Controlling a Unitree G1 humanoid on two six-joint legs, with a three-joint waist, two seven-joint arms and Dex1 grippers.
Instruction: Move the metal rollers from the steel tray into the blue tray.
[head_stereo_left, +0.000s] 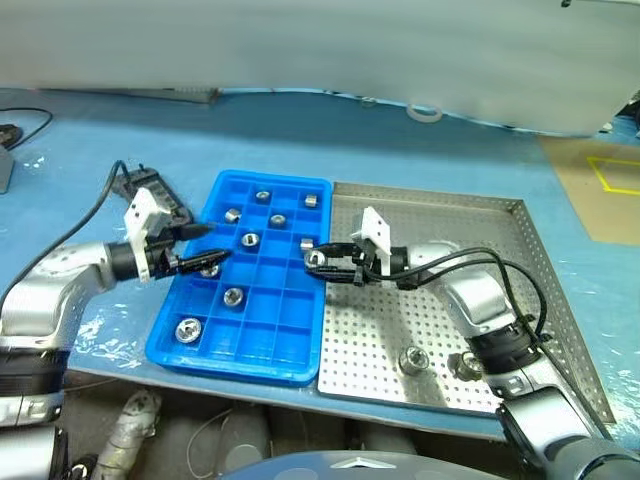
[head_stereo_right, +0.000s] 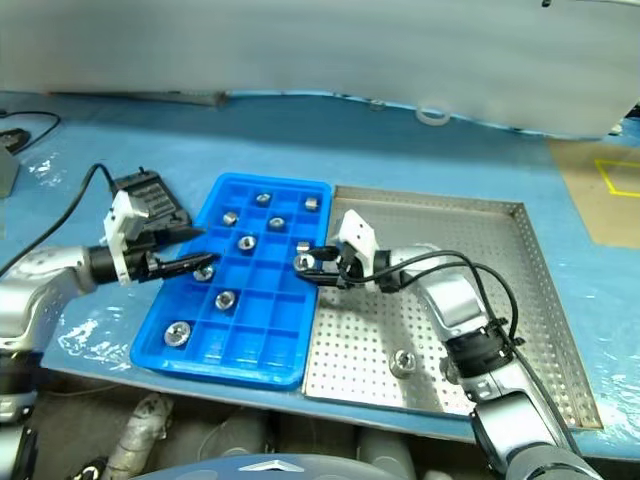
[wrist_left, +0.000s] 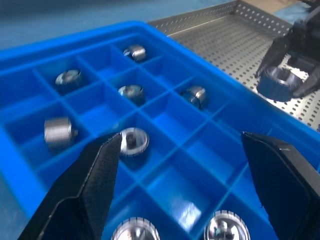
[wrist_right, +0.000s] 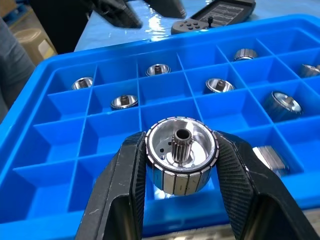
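Right gripper (wrist_right: 181, 165) clamped on one metal roller (wrist_right: 181, 150) at the blue tray's (head_stereo_left: 300, 345) edge beside the steel tray (head_stereo_left: 500, 300), left gripper (head_stereo_left: 205, 248) fingers spread empty over the blue tray, several rollers (head_stereo_left: 233, 296) in compartments, two rollers (head_stereo_left: 411, 359) on steel tray.

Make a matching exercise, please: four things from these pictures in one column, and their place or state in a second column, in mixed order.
Column one:
1. right end effector
2. left end effector
3. black controller
4. steel tray

Column two:
A. lies on the blue table cover beside the blue tray
B. open, over the blue tray
C. shut on a metal roller
D. holds two rollers at its near edge

Pairs: 1-C, 2-B, 3-A, 4-D
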